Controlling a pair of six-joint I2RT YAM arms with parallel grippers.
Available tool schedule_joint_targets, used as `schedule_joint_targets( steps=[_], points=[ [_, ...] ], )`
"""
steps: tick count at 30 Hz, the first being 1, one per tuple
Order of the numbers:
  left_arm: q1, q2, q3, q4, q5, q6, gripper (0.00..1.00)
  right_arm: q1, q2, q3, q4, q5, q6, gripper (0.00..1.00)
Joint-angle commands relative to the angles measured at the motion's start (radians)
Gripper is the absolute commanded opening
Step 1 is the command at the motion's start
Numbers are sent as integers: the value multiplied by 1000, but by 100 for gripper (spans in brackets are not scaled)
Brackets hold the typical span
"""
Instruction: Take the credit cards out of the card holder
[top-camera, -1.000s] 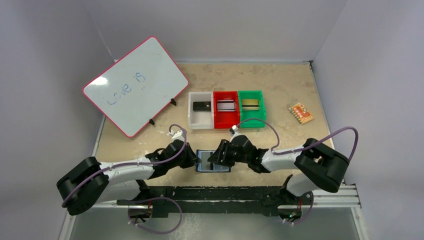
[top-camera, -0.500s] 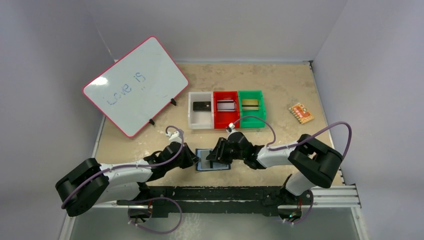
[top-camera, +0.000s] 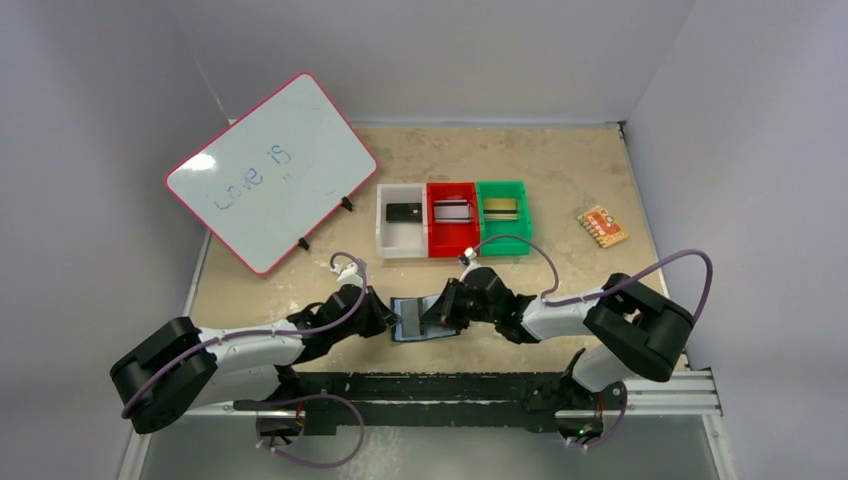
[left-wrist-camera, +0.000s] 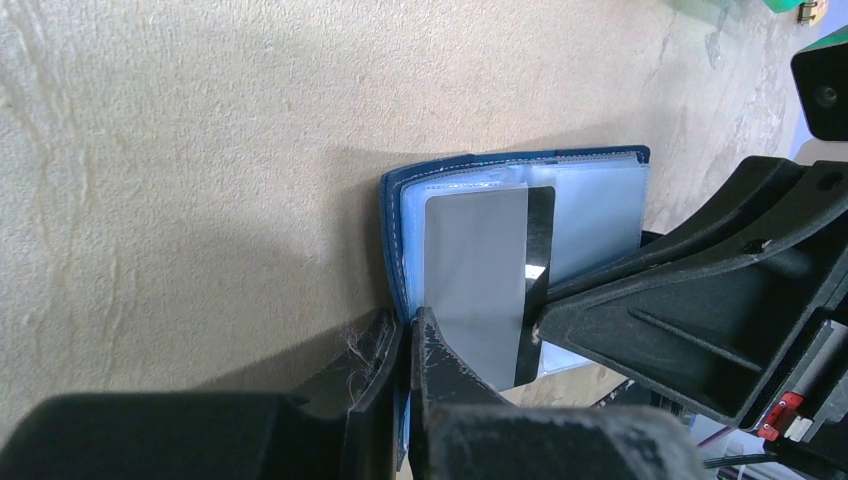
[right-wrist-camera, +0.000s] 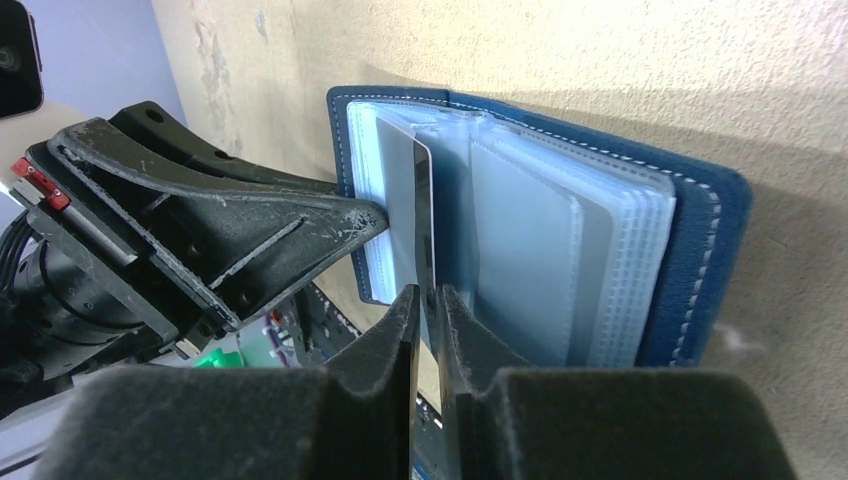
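Tabletop seen from above: two black robot arms meet low over a navy-blue card holder (top-camera: 412, 334). It lies open on the beige table (top-camera: 560, 170), directly between the two grippers.

The left gripper (top-camera: 390, 322) has its fingers drawn almost together, pinching the stitched blue cover at the holder's edge. In its own wrist view, the cover's rim sits in the thin gap between the fingertips (left-wrist-camera: 440, 352).

The right gripper (top-camera: 434, 316) comes in from the opposite side. Its jaws are narrowed to a slit and clamped on a grey card (left-wrist-camera: 475, 290) with a black stripe along one long side. The card lies against the holder's clear plastic sleeves (right-wrist-camera: 530, 240), its striped long edge between the right gripper's fingers (right-wrist-camera: 465, 325). How much of it sits inside a sleeve cannot be told. On the side of the card away from the left gripper, more pale blue-grey sleeves fan out over the blue cover.

Past both grippers' fingertips, farther up the table, three small bins touch in a row: white bin (top-camera: 384, 225), red bin (top-camera: 452, 238) and green bin (top-camera: 503, 236). Each holds a flat rectangular piece, one dark, one silvery, one gold. Well off to the right gripper's right lies a small orange patterned piece (top-camera: 602, 226). Up and to the left gripper's left, a pink-rimmed whiteboard (top-camera: 270, 170) reads "Love is".
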Motion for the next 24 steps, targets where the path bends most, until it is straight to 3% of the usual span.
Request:
schedule_joint_targets(
  steps=[1,8,20,24],
  points=[
    [1,3,-9,-74,-32,13,0,-10,16,-11,130,-59,22,11],
    [1,-22,-2,-118,-53,16,0,-23,-8,-51,140,-34,50,2],
    [1,-43,10,-124,-41,41,0,-56,-83,-105,99,-14,54,3],
    [1,-41,31,-113,-10,55,17,-56,-50,-84,109,-44,40,6]
  ],
)
